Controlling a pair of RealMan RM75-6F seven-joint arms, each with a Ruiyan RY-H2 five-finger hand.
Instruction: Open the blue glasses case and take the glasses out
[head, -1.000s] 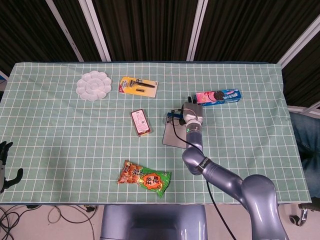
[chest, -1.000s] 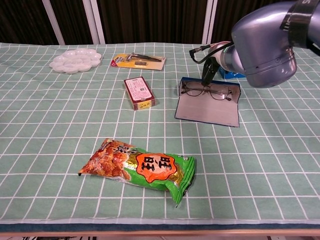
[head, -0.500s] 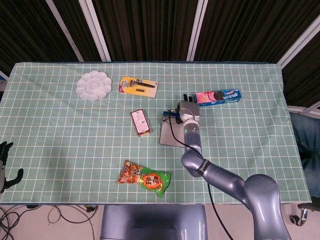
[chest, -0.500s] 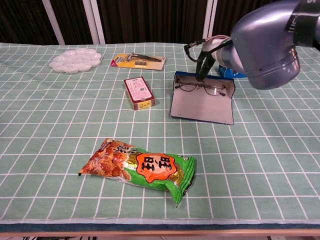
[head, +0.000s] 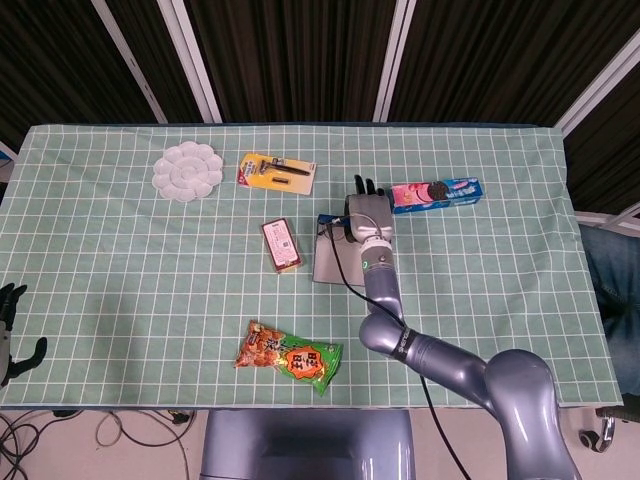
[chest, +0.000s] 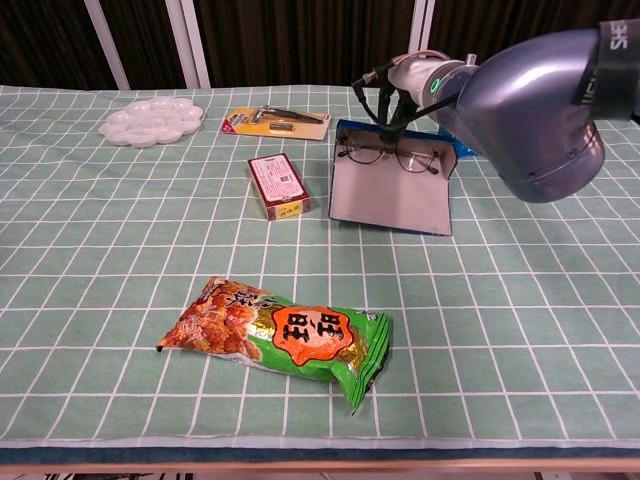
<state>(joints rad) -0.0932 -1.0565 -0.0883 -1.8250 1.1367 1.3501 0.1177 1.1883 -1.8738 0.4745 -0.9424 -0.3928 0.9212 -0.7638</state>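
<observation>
The blue glasses case (chest: 391, 196) is held up open over the worktop (chest: 520, 300), just right of the red box (chest: 278, 184). The glasses (chest: 389, 153) are seen at its far edge (still in the case), pinched by the right hand (chest: 400, 80). The left hand (head: 10, 330) hangs over the worktop's left part, its fingers empty and apart.
</observation>
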